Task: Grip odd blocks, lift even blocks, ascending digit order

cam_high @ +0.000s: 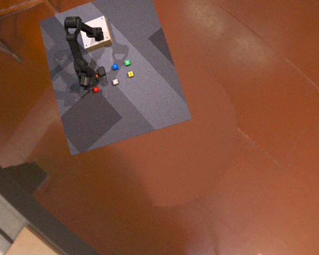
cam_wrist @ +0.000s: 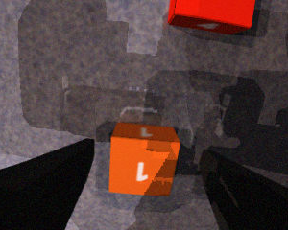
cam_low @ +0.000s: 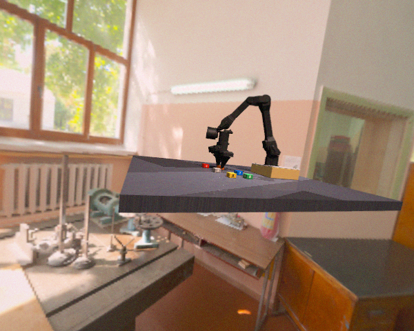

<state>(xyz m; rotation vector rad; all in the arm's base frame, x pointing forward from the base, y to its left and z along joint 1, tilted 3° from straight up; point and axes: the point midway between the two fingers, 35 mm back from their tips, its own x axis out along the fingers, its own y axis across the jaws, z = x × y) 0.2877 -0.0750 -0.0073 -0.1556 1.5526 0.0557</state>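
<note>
Hand [cam_high: 96,79] [cam_low: 221,167] [cam_wrist: 148,152] open around one of six blocks [cam_high: 97,76] [cam_low: 219,166] [cam_wrist: 143,165].

1. Top: overhead, far off; table [cam_high: 132,109] [cam_low: 257,203] rotated in frame.
2. Exterior: side-on, slightly above table height, facing wall and windows [cam_low: 66,71].
3. Wrist: close, looking down between fingers; orange block [cam_high: 97,76] [cam_low: 219,166] [cam_wrist: 141,165] in all views.

Your exterior view: leafy window [cam_low: 38,71], upper left | white radiator [cam_low: 57,188], left | green motor [cam_low: 105,205], lower left | wooden cabinet [cam_low: 317,295], lower right
</note>
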